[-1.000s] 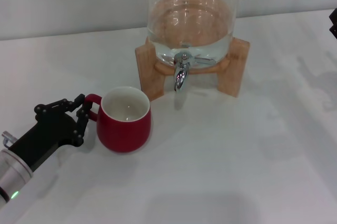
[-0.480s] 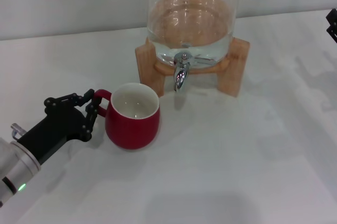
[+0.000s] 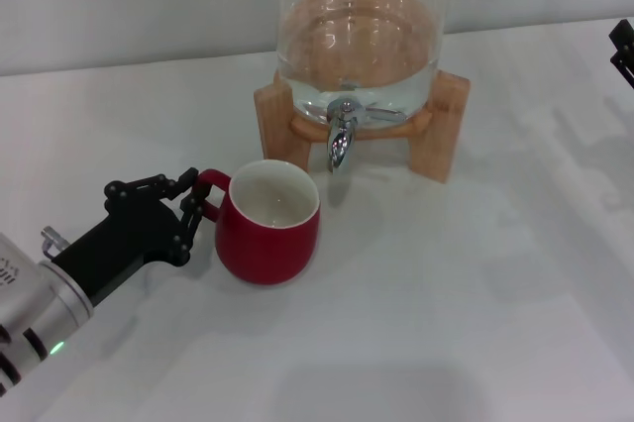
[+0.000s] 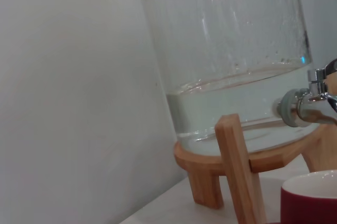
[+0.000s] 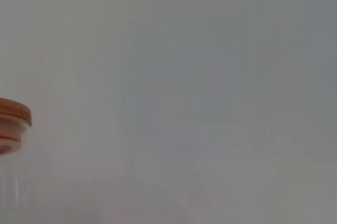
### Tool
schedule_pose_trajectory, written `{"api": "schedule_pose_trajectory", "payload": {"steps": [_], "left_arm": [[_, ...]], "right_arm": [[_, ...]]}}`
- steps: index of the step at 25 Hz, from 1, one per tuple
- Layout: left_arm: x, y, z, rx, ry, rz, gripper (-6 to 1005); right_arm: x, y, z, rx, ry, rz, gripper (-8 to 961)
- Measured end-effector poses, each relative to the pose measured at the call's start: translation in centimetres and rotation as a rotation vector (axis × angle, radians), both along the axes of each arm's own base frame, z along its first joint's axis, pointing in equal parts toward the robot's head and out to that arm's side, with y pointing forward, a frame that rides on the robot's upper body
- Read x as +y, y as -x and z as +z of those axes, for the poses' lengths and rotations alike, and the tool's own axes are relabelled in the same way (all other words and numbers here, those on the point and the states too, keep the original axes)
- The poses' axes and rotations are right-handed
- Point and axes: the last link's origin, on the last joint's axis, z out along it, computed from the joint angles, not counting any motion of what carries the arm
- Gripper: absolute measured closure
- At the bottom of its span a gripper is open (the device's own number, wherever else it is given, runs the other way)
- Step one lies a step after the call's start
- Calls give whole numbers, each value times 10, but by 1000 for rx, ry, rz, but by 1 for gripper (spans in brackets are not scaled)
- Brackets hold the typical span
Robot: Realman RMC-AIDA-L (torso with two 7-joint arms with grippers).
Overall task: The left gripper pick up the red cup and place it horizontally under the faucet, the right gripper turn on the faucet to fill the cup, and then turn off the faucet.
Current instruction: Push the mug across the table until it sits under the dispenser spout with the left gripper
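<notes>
The red cup (image 3: 267, 239) stands upright on the white table, a little in front and to the left of the faucet (image 3: 341, 140); its inside is white and looks empty. My left gripper (image 3: 198, 206) is shut on the cup's loop handle (image 3: 210, 182) from the left. The left wrist view shows the cup's rim (image 4: 310, 200) low down and the chrome faucet (image 4: 310, 103) above it. The right gripper (image 3: 624, 46) shows only as a black sliver at the far right edge, away from the faucet.
A glass water dispenser (image 3: 357, 36), partly filled, sits on a wooden stand (image 3: 441, 125) at the back centre and carries the faucet. Its wooden lid (image 5: 13, 121) shows in the right wrist view. A white table (image 3: 475, 293) spreads in front and to the right.
My left gripper has carried the cup by its handle to the right, closer to the faucet. The right gripper has barely moved at the far right edge.
</notes>
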Motion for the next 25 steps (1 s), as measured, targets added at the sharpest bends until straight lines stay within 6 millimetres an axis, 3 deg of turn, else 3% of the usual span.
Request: {"api": "schedule_pose_trajectory", "payload": {"steps": [18,25], "left_arm": [[18,-16,-5,15,17,-9,879],[15,-20,-8,16,36,-30,878]], "right_arm": [[5,5,1,-8,-6,18,112],[5,5,2,-10,-7,18,111]]}}
